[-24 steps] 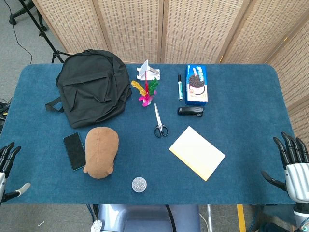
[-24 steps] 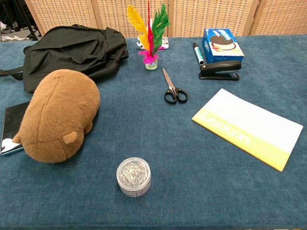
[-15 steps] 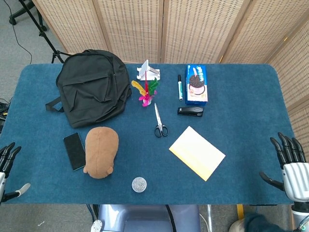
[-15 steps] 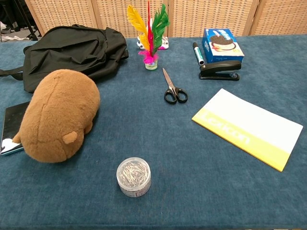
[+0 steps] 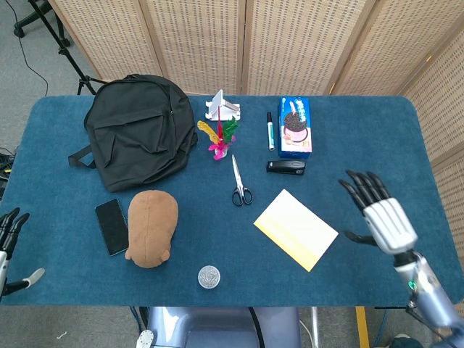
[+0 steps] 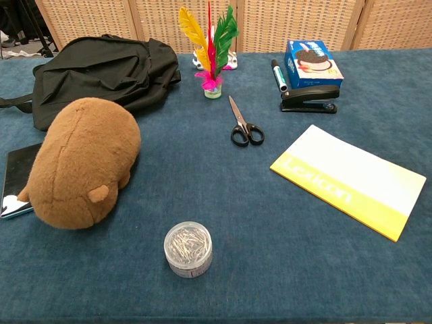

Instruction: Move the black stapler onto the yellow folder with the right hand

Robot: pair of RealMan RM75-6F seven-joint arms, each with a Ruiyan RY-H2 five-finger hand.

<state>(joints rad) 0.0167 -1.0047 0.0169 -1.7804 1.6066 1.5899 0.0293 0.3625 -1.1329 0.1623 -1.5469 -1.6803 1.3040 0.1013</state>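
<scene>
The black stapler (image 5: pixel 286 167) lies on the blue table just in front of the cookie box; the chest view shows the stapler (image 6: pixel 310 98) at the upper right. The yellow folder (image 5: pixel 296 229) lies flat toward the front, right of centre, and the chest view has the folder (image 6: pixel 351 179) at the right. My right hand (image 5: pixel 379 212) is over the table to the right of the folder, fingers spread and holding nothing. My left hand (image 5: pixel 9 243) hangs off the table's front left edge, fingers apart and empty. Neither hand shows in the chest view.
Scissors (image 5: pixel 240 183), a feather shuttlecock (image 5: pixel 220 138), a marker (image 5: pixel 270 130) and a cookie box (image 5: pixel 295 126) lie near the stapler. A black backpack (image 5: pixel 138 129), a brown plush toy (image 5: pixel 151 228), a phone (image 5: pixel 112 226) and a paperclip tub (image 5: pixel 209 277) fill the left and front.
My right hand has moved from beyond the table's right front edge inward, now over the table beside the folder. The left hand has barely shifted.
</scene>
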